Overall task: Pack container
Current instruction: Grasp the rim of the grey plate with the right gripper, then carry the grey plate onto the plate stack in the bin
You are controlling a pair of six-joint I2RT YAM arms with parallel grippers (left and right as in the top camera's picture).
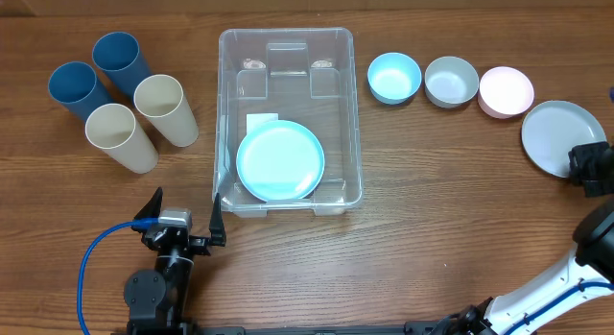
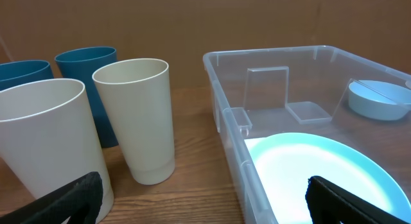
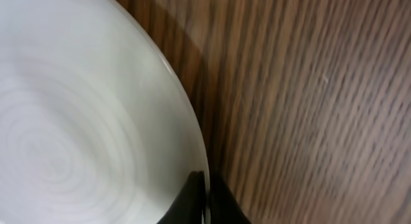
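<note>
The clear container [image 1: 288, 47] stands at the table's middle with a light blue plate [image 1: 280, 161] inside, over its white label [image 1: 259, 122]. In the left wrist view its near corner [image 2: 231, 115] and the plate [image 2: 308, 166] show. My left gripper [image 1: 182, 225] is open and empty, just in front of the container's front left corner. My right gripper [image 1: 578, 167] is at the far right, shut on the rim of a pale grey plate [image 1: 561, 133]; the right wrist view shows both fingers [image 3: 207, 195] pinching that plate's edge [image 3: 77, 121].
Two blue cups [image 1: 123, 61] and two cream cups [image 1: 165, 107] stand left of the container. A light blue bowl [image 1: 394, 77], a grey bowl [image 1: 451, 81] and a pink bowl [image 1: 506, 91] line up to its right.
</note>
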